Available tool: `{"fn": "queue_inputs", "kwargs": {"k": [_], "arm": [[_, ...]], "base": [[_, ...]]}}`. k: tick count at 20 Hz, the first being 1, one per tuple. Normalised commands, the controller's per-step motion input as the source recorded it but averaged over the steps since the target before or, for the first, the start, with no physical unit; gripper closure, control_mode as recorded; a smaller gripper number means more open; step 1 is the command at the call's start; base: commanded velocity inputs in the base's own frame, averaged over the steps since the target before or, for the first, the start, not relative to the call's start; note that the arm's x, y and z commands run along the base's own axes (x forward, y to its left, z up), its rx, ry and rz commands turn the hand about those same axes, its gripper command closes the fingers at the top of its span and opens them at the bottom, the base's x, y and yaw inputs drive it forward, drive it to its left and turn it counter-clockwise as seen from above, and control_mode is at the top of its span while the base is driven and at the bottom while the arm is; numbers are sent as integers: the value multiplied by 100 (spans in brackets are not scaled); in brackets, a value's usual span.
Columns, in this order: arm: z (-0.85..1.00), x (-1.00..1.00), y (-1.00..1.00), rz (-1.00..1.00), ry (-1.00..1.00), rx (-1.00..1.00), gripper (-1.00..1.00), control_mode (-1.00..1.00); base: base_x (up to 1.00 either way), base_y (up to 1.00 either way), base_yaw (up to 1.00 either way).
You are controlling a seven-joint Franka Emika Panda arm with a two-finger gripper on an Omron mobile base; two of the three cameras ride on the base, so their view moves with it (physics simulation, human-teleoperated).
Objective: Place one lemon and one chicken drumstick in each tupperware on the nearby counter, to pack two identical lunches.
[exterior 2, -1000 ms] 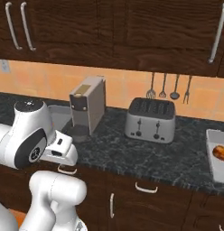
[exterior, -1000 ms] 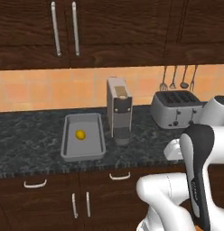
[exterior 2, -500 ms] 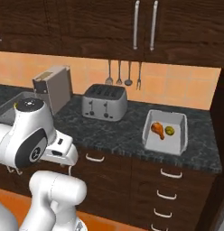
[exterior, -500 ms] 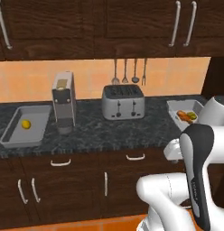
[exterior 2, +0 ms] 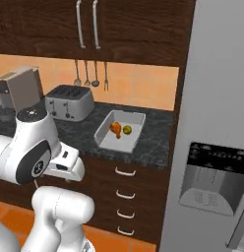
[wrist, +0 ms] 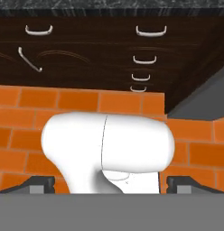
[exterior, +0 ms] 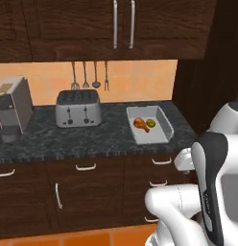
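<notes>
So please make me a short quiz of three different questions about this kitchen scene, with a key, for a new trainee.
1. True or false: the tray on the counter holds both a drumstick and a lemon.
2. Which appliance stands nearest the tray? A) toaster B) coffee machine
3. Fill in: the gripper is ____ and holds nothing.

Key: 1 true; 2 A; 3 open.

table (exterior: 82, 139): black, speckled
tupperware (exterior: 162, 121): light grey
lemon (exterior: 150, 123): yellow
chicken drumstick (exterior: 141, 124): orange-brown
toaster (exterior: 78, 108): silver
floor (wrist: 86, 108): orange brick
</notes>
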Motion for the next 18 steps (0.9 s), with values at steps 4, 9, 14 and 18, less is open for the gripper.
{"fn": "queue_inputs", "kwargs": {"k": [4,9,14,18], "arm": [[0,0,0,0,0,0,-100,100],[0,0,0,0,0,0,-100,100],[0,0,0,0,0,0,-100,100],[0,0,0,0,0,0,-100,100]], "base": [[0,-100,0],[0,-100,0],[0,-100,0],[9,-93,0]]}}
